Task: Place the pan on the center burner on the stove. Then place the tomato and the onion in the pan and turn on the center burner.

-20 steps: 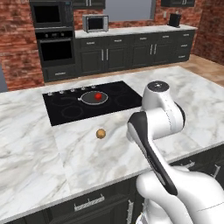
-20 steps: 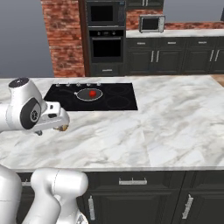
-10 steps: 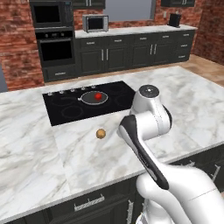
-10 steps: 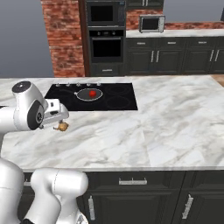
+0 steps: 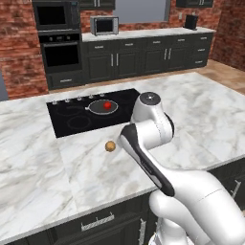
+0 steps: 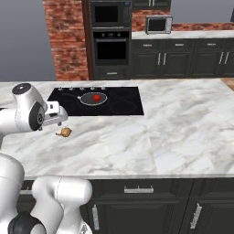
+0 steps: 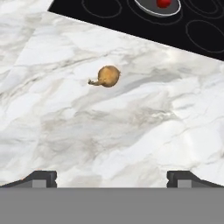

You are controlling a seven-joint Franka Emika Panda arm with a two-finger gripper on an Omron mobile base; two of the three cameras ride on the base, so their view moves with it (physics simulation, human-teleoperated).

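Observation:
The pan (image 5: 101, 108) sits on the center burner of the black stove (image 5: 72, 117), and the red tomato (image 5: 107, 104) lies inside it. On the marble in front of the stove lies the tan onion (image 5: 110, 146), on its side. From the right base view, the pan (image 6: 93, 98) holds the tomato (image 6: 96, 97), and my gripper (image 6: 57, 121) hangs just left of and above the onion (image 6: 66, 132). Looking along the hand, the gripper (image 7: 111, 178) is open and empty; the onion (image 7: 108, 76) lies ahead of it, with the pan (image 7: 151, 7) and tomato (image 7: 163, 2) beyond.
A row of small silver knobs (image 5: 79, 99) runs along the stove's far edge. The marble counter (image 5: 206, 110) stretches wide to the right of the stove. Dark cabinets, a wall oven (image 6: 109, 45) and a microwave (image 6: 158, 24) stand across the room.
The arm has swung left and lowered, bringing the open gripper closer to the onion. Onion, pan and tomato have stayed where they were.

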